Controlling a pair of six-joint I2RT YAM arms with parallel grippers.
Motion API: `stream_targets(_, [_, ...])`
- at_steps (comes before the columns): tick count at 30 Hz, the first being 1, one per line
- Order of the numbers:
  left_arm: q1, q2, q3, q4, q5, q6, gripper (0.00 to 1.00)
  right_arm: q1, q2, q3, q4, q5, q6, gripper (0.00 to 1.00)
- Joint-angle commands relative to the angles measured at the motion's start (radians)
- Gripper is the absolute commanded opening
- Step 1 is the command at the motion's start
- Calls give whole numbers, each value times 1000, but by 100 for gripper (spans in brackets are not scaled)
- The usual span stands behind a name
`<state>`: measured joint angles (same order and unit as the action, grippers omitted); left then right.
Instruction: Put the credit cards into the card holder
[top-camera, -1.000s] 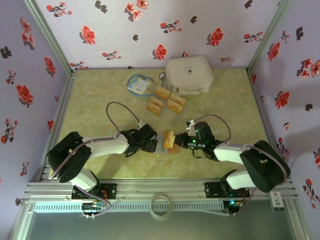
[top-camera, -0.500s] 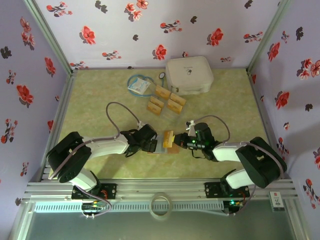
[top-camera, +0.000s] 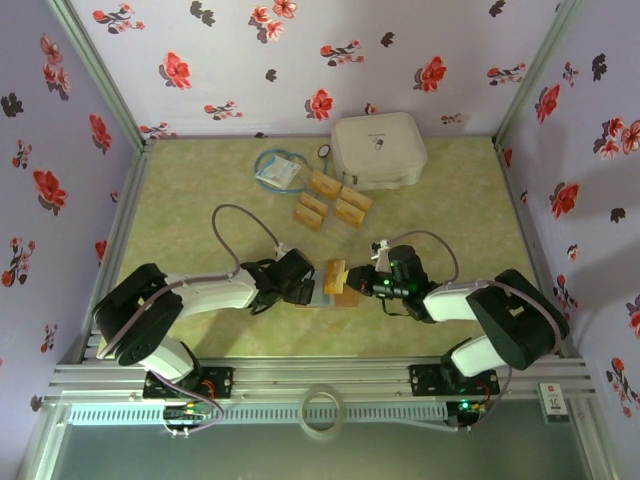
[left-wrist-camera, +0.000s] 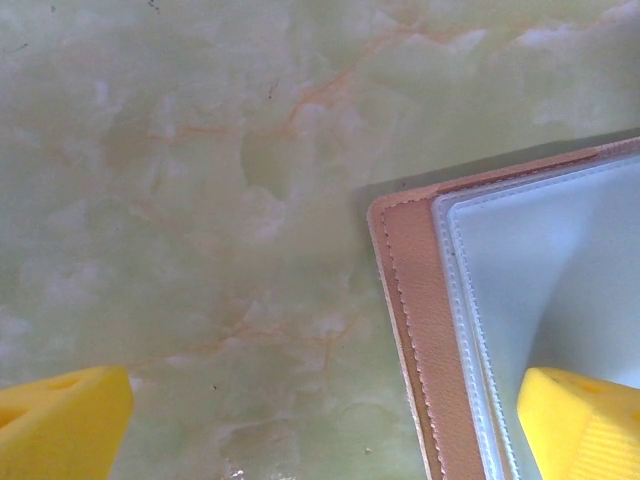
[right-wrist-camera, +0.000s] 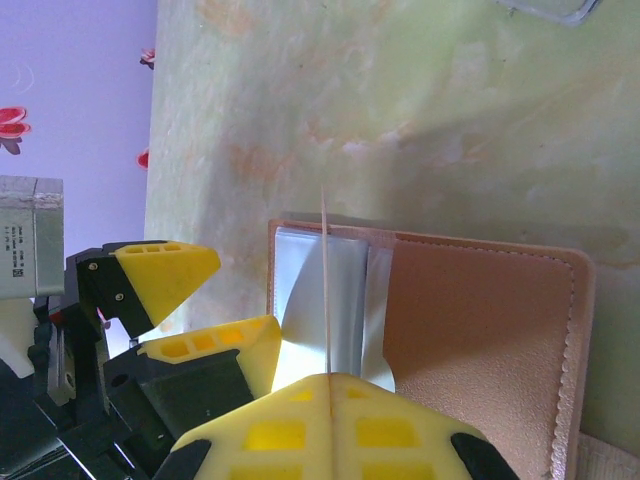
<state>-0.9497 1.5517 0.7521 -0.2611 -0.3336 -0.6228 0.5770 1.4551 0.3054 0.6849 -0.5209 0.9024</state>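
Note:
The card holder (top-camera: 344, 293) lies open near the front of the table, reddish-brown outside (right-wrist-camera: 480, 340) and grey-blue inside (left-wrist-camera: 540, 270). My right gripper (right-wrist-camera: 328, 385) is shut on one credit card (right-wrist-camera: 325, 280), seen edge-on and standing upright over the inner pockets. In the top view this golden-tan card (top-camera: 337, 272) stands over the holder, just left of the right gripper (top-camera: 352, 283). My left gripper (left-wrist-camera: 320, 430) is open and straddles the holder's left edge. One of its fingers (left-wrist-camera: 580, 420) rests on the inner pocket, the other finger (left-wrist-camera: 60, 420) on bare table. Several more credit cards (top-camera: 335, 200) lie further back.
A large white rounded case (top-camera: 379, 149) stands at the back right. A blue-white packet (top-camera: 277, 172) with a loop of cord lies left of the loose cards. Flowered walls close the table on three sides.
The right gripper with its card has edged slightly left over the holder. The left arm has stayed put.

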Motion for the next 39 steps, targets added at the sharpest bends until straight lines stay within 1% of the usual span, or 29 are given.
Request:
stream_targets(1, [-10,7,-23,-38,-23,-11,100,10,12,-15,36,-8,11,0])
stream_targets(21, [-10,5,-24,-37,-22,-12,100,27,65,-15,93,-15,32,0])
stream_targets(39, [-11,2,-27,-38,-24,-12,100,39,66,-49,106,-7,36,0])
